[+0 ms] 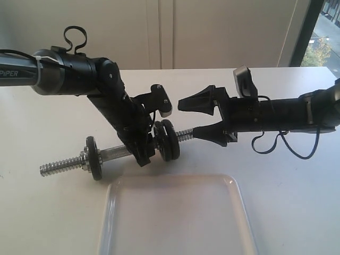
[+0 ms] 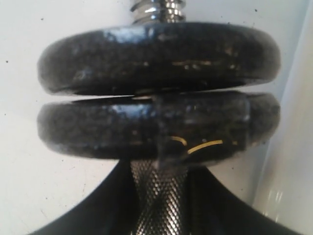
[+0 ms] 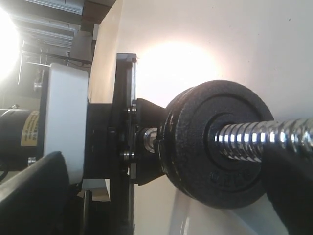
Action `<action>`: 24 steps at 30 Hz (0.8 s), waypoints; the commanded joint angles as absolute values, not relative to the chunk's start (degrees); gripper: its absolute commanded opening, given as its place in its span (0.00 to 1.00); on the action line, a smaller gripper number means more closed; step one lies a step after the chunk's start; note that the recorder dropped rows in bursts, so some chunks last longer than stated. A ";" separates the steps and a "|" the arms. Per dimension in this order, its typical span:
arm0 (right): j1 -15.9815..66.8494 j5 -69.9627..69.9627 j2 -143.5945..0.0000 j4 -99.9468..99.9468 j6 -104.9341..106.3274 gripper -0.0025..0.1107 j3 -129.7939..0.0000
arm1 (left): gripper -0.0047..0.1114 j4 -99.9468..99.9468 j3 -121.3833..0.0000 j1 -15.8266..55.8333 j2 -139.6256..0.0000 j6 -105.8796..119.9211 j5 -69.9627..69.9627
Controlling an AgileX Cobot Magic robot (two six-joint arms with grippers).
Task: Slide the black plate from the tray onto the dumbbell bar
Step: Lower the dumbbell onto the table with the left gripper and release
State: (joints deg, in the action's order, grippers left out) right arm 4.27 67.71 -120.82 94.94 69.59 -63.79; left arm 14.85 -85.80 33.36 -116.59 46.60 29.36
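Note:
My left gripper (image 1: 144, 153) is shut on the knurled middle of the dumbbell bar (image 1: 114, 154) and holds it just above the table. Two black plates (image 1: 168, 139) sit pressed together on the bar, right next to the left fingers (image 2: 98, 210). The same pair (image 2: 159, 93) fills the left wrist view, and in the right wrist view the outer plate (image 3: 217, 142) faces me with the threaded end (image 3: 261, 137) poking through it. A third black plate (image 1: 94, 158) sits near the bar's left thread. My right gripper (image 1: 190, 118) is open, its lower finger beside the bar's right end. The white tray (image 1: 175, 212) holds nothing.
The tray lies on the table, just in front of the bar. A silver collar nut (image 1: 83, 158) sits against the left plate. The left arm's wrist camera (image 1: 162, 101) hangs close to the right gripper's upper finger (image 1: 197, 100).

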 commanded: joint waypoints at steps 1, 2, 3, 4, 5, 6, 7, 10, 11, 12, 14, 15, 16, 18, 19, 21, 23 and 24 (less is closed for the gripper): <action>3.83 68.36 -120.10 95.62 70.29 0.95 -63.93 | 0.46 15.88 -86.79 33.30 -114.67 45.89 28.27; 3.83 68.46 -120.10 95.62 70.29 0.95 -63.93 | 0.52 15.88 -86.79 33.30 -114.67 45.89 28.27; 3.83 68.60 -120.10 95.62 70.29 0.95 -63.93 | 0.57 15.88 -86.79 33.30 -114.67 45.89 28.27; 3.83 68.71 -120.10 95.73 70.29 0.95 -63.93 | 0.61 15.62 -86.79 33.30 -114.67 45.89 28.38; 3.83 68.89 -120.10 95.82 70.29 0.95 -63.93 | 0.63 15.33 -86.79 33.30 -114.67 45.89 28.38; 3.83 69.18 -120.10 95.98 70.29 0.95 -63.93 | 0.64 14.74 -86.79 33.30 -114.67 45.78 28.55; 3.83 69.30 -120.10 96.12 70.29 0.95 -63.93 | 0.64 13.87 -86.79 33.30 -114.67 45.40 28.91; 3.83 69.96 -120.10 96.65 70.29 0.95 -63.93 | 0.64 9.39 -86.79 33.30 -114.67 41.66 29.60; 3.83 69.96 -120.10 97.06 70.43 0.95 -63.93 | 0.64 7.62 -86.79 33.30 -114.67 40.43 29.97; 3.83 69.96 -120.10 97.38 70.58 0.95 -63.93 | 0.64 6.29 -86.79 33.30 -114.67 39.20 30.41; 3.83 69.96 -120.10 98.25 71.04 0.95 -63.93 | 0.64 4.16 -86.79 33.30 -114.56 36.76 31.65; 3.83 69.96 -120.10 98.68 71.81 0.95 -63.93 | 0.64 3.57 -86.79 33.30 -114.30 36.26 32.23; 3.83 69.96 -120.10 99.08 72.43 0.95 -63.93 | 0.64 3.02 -86.79 33.30 -114.02 35.64 32.83; 3.83 69.96 -119.89 99.51 73.31 0.95 -63.93 | 0.64 2.82 -86.79 33.30 -113.22 35.05 33.26; 3.83 69.96 -119.76 99.51 73.31 0.95 -63.93 | 0.64 2.68 -86.79 33.30 -112.60 34.65 33.54; 3.35 69.96 -118.95 99.39 73.31 0.95 -63.93 | 0.64 2.50 -86.79 33.30 -111.47 34.66 34.29; 2.75 69.96 -117.99 99.12 73.31 0.95 -63.93 | 0.64 2.29 -86.79 33.30 -110.15 34.55 35.34; 2.34 69.96 -117.40 98.79 73.31 0.95 -63.93 | 0.64 1.93 -86.79 33.30 -109.62 34.29 35.78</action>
State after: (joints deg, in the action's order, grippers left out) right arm 3.61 69.02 -119.28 98.70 72.27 -63.79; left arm 2.21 -86.76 33.36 -111.98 35.22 33.33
